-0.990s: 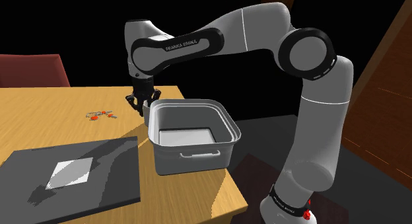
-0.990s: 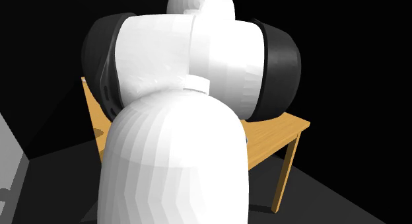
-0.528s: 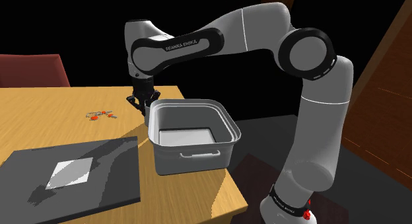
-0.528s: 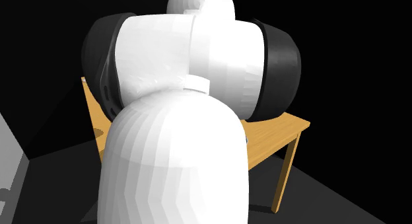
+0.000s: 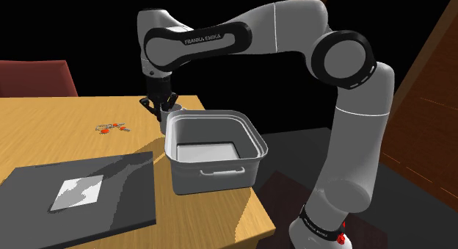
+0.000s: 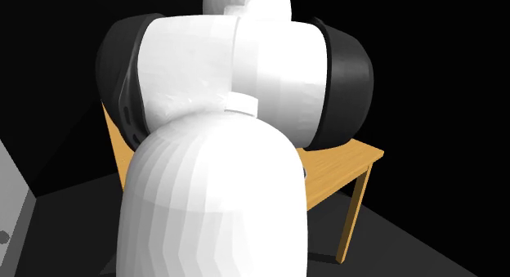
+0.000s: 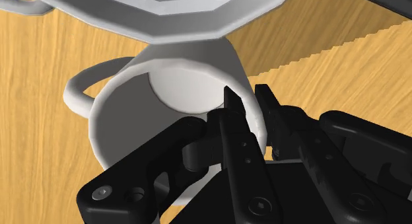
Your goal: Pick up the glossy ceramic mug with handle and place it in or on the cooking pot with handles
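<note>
The words FRANKA EMIKA stand in white on the arm's dark forearm band.

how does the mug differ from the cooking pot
The mug is round with one loop handle; the cooking pot is squarish with a bar handle. The mug is smaller than the cooking pot. The gripper clasps the mug's wall; the cooking pot stands free. Both are pale grey.

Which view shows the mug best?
Wrist view: the white mug shows its mouth, handle and the wall clasped by the gripper. Shoulder view gives a sliver beside the grey pot; in the second exterior view the arm blocks the table.
</note>
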Robot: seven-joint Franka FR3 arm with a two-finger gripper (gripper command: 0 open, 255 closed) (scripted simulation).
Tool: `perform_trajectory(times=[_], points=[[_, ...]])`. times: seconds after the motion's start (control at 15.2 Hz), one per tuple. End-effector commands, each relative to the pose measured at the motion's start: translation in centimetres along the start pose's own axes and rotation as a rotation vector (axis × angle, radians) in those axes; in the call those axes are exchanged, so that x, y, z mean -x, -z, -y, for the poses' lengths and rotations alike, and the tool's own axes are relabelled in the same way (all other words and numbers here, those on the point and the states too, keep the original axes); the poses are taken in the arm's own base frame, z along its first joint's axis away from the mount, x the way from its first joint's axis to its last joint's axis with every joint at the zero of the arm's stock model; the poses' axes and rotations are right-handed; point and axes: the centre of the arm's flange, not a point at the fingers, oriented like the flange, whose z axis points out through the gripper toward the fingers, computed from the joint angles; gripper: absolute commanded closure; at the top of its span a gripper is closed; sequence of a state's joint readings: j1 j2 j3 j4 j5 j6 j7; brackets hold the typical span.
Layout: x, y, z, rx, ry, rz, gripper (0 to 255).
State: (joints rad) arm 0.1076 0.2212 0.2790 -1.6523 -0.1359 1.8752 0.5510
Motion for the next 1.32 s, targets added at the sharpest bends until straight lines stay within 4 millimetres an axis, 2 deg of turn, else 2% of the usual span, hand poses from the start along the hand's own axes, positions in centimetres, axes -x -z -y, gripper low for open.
perform_trajectory(times=[0.0, 1.25], points=[[0.0, 1.1, -0.1, 0.0, 0.0, 0.0, 255], [-0.4, 11.1, -0.6, 0.0, 0.0, 0.0, 255]])
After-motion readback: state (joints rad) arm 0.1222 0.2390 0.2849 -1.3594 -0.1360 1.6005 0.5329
